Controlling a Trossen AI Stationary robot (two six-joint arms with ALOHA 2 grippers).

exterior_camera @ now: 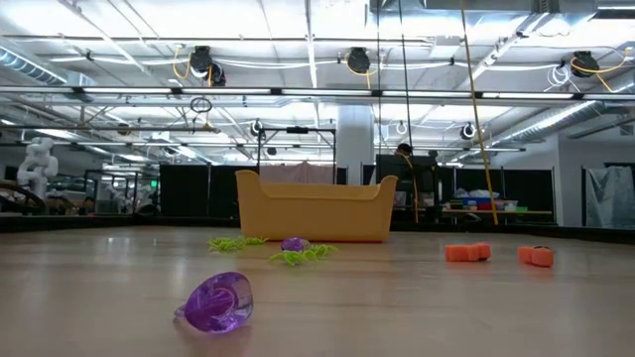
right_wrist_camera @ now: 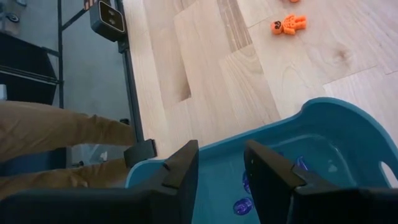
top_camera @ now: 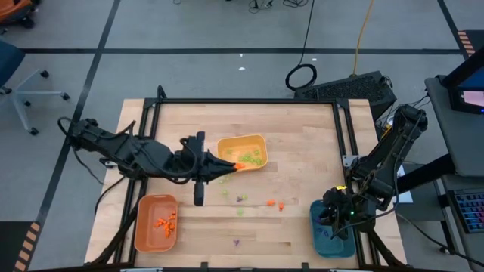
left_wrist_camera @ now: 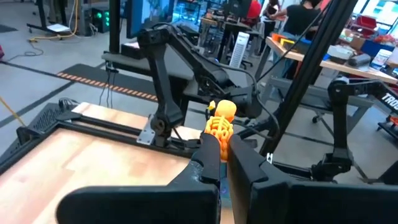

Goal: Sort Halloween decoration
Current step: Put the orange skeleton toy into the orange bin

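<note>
Part of a word in white letters readable on a black arm at the left wrist view's right edge; left hand (left_wrist_camera: pixel 221 142) clamped on orange skeleton piece (left_wrist_camera: pixel 219 122), right hand (right_wrist_camera: pixel 219 163) half-open, empty, over teal tray (right_wrist_camera: pixel 348 124).

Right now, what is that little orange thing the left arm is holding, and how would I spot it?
Start at the yellow tray near the middle of the wooden table. At its near-left corner the left gripper is shut on a tiny orange skeleton figure. Unlike the other loose orange pieces lying on the wood, it is pinched between dark fingers.
</note>
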